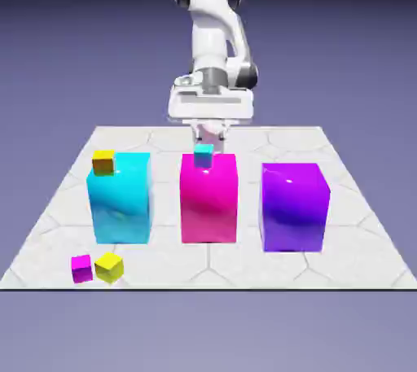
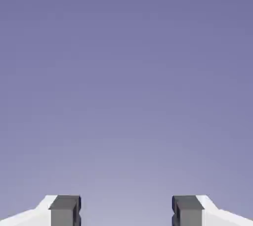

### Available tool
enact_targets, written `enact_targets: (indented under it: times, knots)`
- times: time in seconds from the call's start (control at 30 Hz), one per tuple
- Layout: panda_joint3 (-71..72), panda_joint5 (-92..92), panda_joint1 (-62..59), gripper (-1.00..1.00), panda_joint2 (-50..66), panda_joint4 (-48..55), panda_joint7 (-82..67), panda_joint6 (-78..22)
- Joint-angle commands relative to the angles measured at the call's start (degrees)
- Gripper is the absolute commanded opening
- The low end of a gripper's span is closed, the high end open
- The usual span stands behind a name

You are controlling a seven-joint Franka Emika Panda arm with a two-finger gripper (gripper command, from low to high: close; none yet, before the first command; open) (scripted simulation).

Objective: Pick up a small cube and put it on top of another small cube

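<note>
The white arm (image 1: 213, 32) is rising from the far edge of the pale hex-tiled table (image 1: 350, 207) and hanging its hand over the middle of the scene, behind the row of blocks. Three big blocks are standing in a line across the table: a cyan block (image 1: 120, 198) toward the exterior view's left, a magenta block (image 1: 208, 198) in the centre and a purple block (image 1: 295, 206) toward the exterior view's right. The gripper (image 2: 126, 212) is pointing out at nothing but the plain blue-violet backdrop in the hand view, its two grey fingertips (image 2: 64, 210) standing well apart with empty space between them, so the pincer is spread and carrying nothing. Among the small pieces, a tiny cyan cube (image 1: 204, 156) is showing just at the magenta block's top far edge, below the hand. The tiny orange-brown cube (image 1: 103, 163), which is the resting place for the stack, is sitting by the cyan block's upper left corner, on top of it. The tiny yellow cube (image 1: 109, 267) is lying near the table's front left corner, touching or just beside a tiny magenta cube (image 1: 81, 268). By the look of it nothing is done yet: reaching, grasping, carrying and stacking are all remaining.
</note>
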Motion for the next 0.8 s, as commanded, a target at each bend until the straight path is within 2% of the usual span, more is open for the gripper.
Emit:
enact_targets:
  times: [0.0,0.77]
  knots:
    - [-1.26,0.67,0.61,0.00,1.84,1.04,-2.50,-0.82]
    - [-30.14,16.07,14.63,0.00,44.05,24.90,-59.81,-19.76]
